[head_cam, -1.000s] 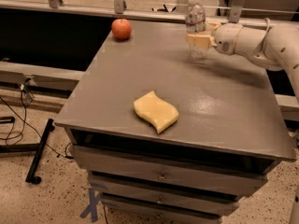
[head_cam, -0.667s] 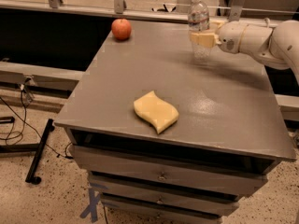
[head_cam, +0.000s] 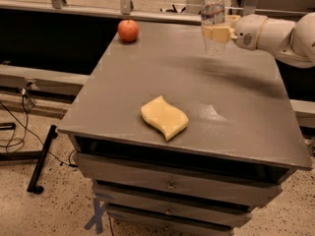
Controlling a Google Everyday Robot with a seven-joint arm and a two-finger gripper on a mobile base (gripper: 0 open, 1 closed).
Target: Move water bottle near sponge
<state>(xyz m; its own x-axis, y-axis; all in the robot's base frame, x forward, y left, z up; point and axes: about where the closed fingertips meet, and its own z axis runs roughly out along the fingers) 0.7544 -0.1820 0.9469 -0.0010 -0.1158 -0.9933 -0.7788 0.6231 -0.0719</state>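
Note:
The clear water bottle (head_cam: pixel 213 18) with a white cap is upright and lifted a little above the back right of the grey table (head_cam: pixel 246 107). My gripper (head_cam: pixel 215 33) comes in from the right and is shut around the bottle's middle, its pale fingers (head_cam: pixel 211 33) across the body. The pale-yellow wavy sponge (head_cam: pixel 164 117) lies flat near the table's front edge, well in front of and left of the bottle.
A red apple (head_cam: pixel 128 30) sits at the table's back left corner. The table has drawers (head_cam: pixel 170 185) below its front edge. A rail runs behind the table. Cables and a black stand leg (head_cam: pixel 42 159) lie on the floor at left.
The gripper has lifted the water bottle off the table and moved it slightly, still at the back right. The sponge and apple have not moved.

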